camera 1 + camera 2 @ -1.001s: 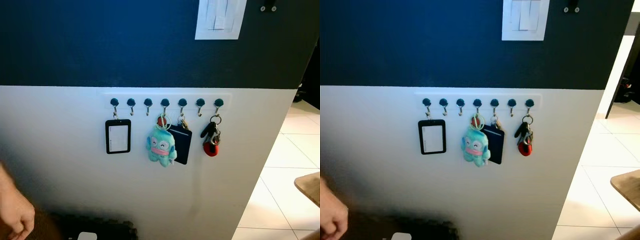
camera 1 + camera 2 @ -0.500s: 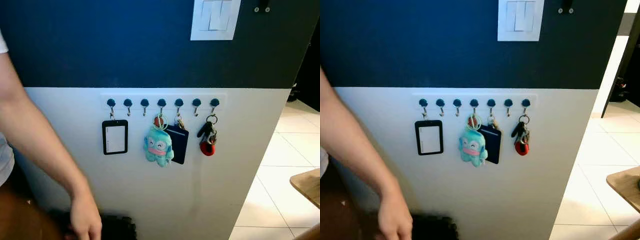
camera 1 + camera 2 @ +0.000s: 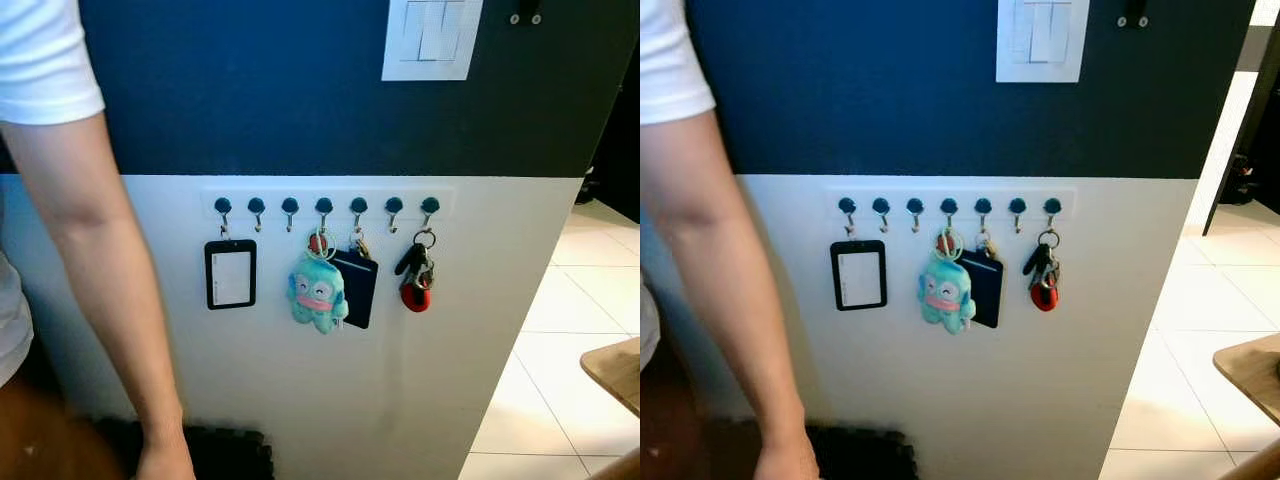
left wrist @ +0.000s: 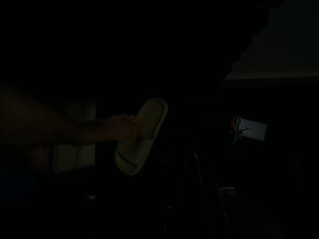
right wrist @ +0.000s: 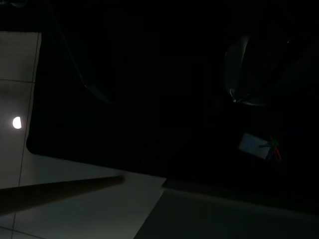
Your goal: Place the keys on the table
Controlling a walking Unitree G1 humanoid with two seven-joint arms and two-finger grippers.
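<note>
keys [image 3: 415, 277]: hang on rightmost hook | table [image 3: 615, 373]: right | jaws: cannot tell

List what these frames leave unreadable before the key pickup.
- Keys: too small in the eye views to count.
- Table: only a corner, cut off by the right edge.
- Person's arm: covers the wall's left part; hand cut off below.
- Wrist views: nearly black; a slipper shows.
</note>
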